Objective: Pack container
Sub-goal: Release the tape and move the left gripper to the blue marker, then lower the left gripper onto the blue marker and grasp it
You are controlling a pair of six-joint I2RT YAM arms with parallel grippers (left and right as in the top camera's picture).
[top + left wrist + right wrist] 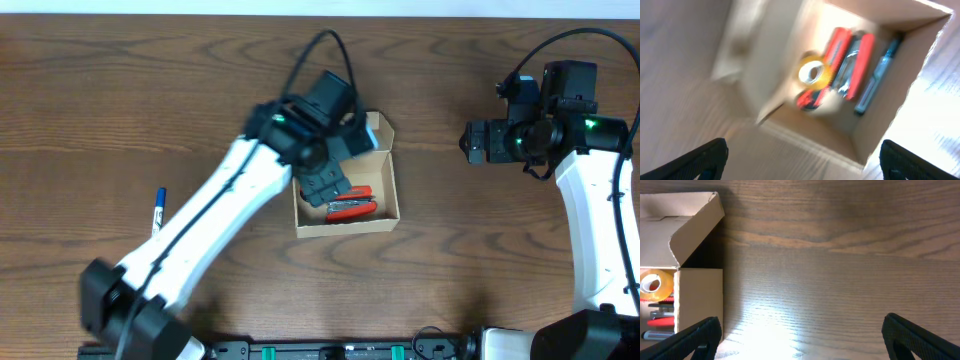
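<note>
An open cardboard box [394,195] is sitting mid-counter [500,260], holding a yellow tape roll [813,72], a red-handled tool [837,47] and a pen [880,65]. The left claw [802,152] is hovering over it, spread wide. The right claw [800,330] is hanging spread, well to the box's right.

- left arm [215,215]: base at near-left edge, white link running diagonally to scene centre, wrist bent downward
- left gripper [328,186]: at centre, pointing down, jaws spread wide, nothing between them; dark fingertips [707,159] at both lower corners of wrist view
- right arm [590,220]: base near right, link running along right edge toward far side, wrist turned left
- right gripper [476,142]: far right, aimed leftward, jaws wide apart, nothing held
</note>
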